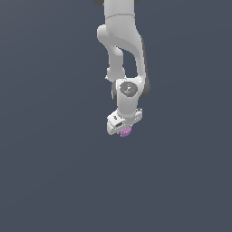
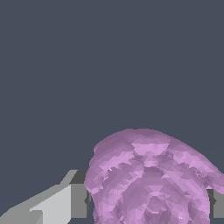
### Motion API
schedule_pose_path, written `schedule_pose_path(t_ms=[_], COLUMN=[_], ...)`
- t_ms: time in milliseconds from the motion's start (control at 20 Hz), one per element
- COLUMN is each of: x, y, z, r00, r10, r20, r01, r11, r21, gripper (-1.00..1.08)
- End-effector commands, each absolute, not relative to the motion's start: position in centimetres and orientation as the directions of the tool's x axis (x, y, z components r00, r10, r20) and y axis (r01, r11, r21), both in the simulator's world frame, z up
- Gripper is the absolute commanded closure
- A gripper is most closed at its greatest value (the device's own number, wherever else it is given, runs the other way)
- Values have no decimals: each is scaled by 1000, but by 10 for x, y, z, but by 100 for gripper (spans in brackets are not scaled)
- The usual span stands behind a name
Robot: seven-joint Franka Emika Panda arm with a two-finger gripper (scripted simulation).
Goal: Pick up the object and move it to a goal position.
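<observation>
bare grey floor [image 1: 54, 181] all round, blob [image 1: 125, 131] between fingers [image 2: 61, 203]

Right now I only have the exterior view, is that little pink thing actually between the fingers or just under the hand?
Observer: In the wrist view the pink-purple blob sits between the two fingers, filling most of the gap.
Operator: Any detail on its surface?
Observer: Up close it is bumpy, with ridged lobes.
Operator: Anything else nearby?
Observer: The wrist view shows only plain grey beyond the blob; in your view the gripper hides the contact.
</observation>
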State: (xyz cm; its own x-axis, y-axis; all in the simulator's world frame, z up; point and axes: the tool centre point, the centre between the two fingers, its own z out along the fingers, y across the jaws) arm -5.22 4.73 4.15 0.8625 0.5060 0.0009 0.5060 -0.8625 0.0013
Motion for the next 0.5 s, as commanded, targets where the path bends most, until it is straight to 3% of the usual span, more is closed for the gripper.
schedule_pose_path(t_ms=[0,450], x=[-53,-60], y=[48,45], z=[40,46], r00=[862,863], r10=[507,506], r20=[0,1], r01=[507,506], r11=[-862,-863], r21=[0,1], gripper=[108,108])
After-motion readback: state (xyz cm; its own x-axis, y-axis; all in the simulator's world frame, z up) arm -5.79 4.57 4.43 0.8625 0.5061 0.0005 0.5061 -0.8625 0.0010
